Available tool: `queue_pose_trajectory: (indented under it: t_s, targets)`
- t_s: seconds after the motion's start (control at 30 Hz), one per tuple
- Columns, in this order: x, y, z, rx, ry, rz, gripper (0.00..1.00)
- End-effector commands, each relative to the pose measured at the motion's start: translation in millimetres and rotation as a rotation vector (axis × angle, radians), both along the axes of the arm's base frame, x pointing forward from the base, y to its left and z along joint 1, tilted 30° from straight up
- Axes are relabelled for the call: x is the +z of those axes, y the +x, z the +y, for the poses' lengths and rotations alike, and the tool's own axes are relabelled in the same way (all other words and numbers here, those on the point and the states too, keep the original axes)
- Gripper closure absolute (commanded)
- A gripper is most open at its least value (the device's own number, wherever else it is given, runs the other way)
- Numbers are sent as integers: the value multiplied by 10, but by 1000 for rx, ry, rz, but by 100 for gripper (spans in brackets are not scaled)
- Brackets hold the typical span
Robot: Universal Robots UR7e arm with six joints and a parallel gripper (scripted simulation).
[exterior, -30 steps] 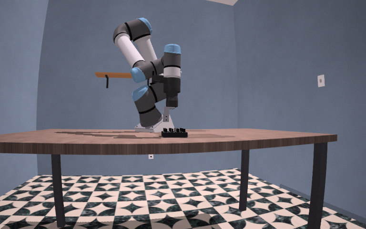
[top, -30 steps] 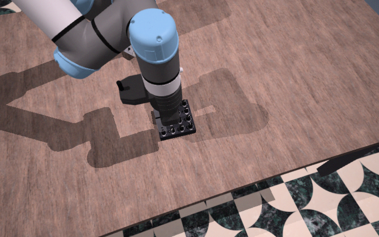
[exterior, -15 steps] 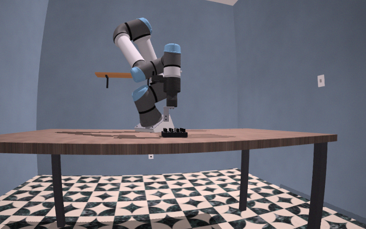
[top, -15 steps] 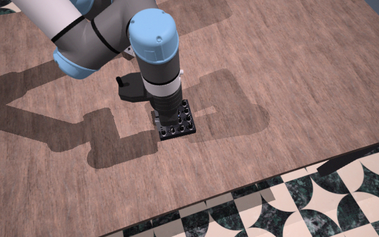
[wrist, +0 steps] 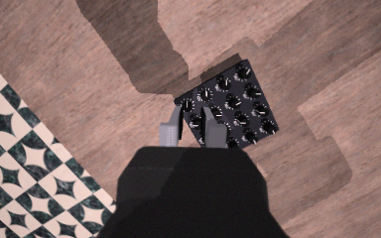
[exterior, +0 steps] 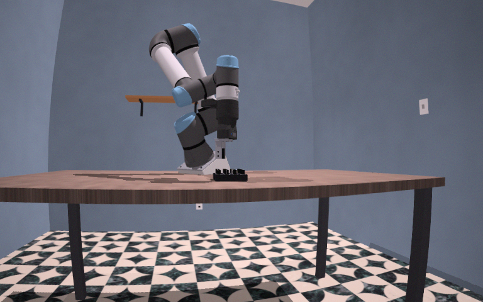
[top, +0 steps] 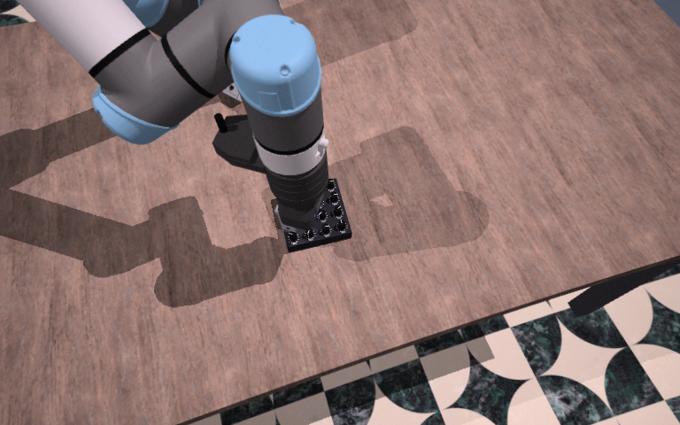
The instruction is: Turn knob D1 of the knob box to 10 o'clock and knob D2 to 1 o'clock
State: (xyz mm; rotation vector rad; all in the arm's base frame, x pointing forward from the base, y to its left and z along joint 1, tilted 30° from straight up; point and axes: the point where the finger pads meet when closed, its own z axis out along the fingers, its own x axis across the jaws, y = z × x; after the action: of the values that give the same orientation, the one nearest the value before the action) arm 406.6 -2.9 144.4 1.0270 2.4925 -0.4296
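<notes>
hovering low over the knob box (wrist: 258, 101) on the table (top: 451, 100), gripper (wrist: 191, 130) fingers sit partly apart, clear above a knob near the box's corner, clamped on nothing.

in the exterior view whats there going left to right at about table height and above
Orange wall shelf → the arm's blue elbow cap → the tool hanging over the left end of the knob box → white wall plate, far right. The table spans nearly the whole width.
</notes>
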Motion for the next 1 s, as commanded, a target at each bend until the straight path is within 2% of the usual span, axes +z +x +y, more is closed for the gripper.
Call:
queue_pose_trajectory:
  t_s: [0.0, 0.53, 0.6, 0.97]
  targets:
    - [9, -2, 22, -107, 25, -48, 54]
    - [33, 26, 160, -602, 168, -292, 54]
    - [33, 26, 160, -602, 168, -292, 54]
    - [48, 61, 226, -817, 230, -399, 54]
